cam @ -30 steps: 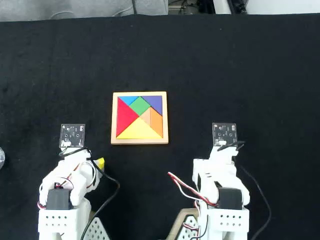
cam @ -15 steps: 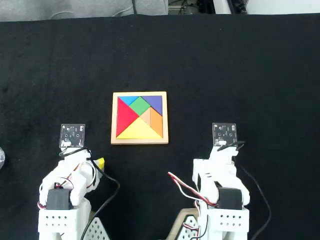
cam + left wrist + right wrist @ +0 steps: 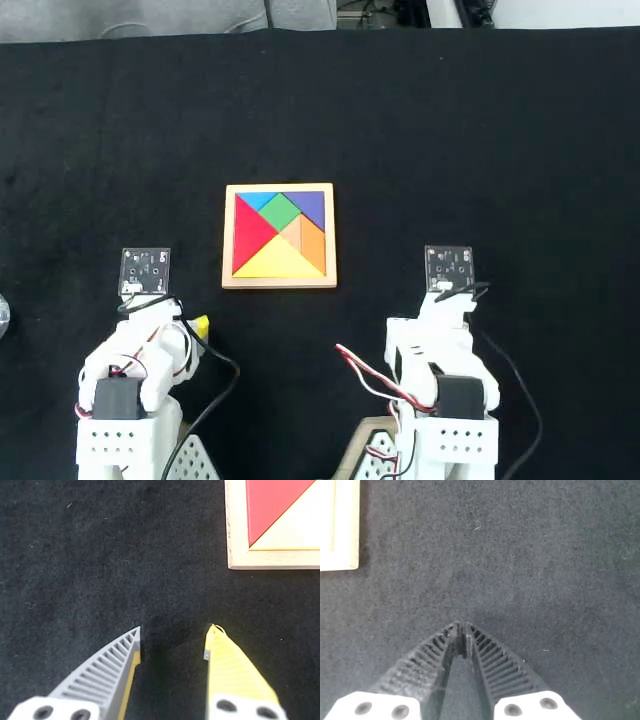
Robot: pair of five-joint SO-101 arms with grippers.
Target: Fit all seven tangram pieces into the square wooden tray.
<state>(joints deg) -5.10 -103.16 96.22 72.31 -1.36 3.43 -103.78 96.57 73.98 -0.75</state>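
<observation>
Wood-rimmed and square, the tray (image 3: 279, 285) lies flat near the middle of the black counter (image 3: 450, 130), just ahead of the two arms and nearer the left one. Its inside looks fully tiled. A large red triangle (image 3: 250, 238) and a large yellow triangle (image 3: 280, 262) fill the side toward the left arm. A light blue triangle (image 3: 257, 199), a green square (image 3: 282, 211), a purple piece (image 3: 312, 207), an orange piece (image 3: 314, 245) and a small tan triangle (image 3: 291, 233) are packed edge to edge around them, with no bare wood between. That makes seven by my count, all inside the rim, so I judge the task finished with nothing left to place. The left end effector (image 3: 172, 632) points down at the counter near the tray's closest corner, its jaws parted a little with nothing between them. The right end effector (image 3: 461, 627) sits toward the tray's other side, apart from it, jaws pressed together and empty.
</observation>
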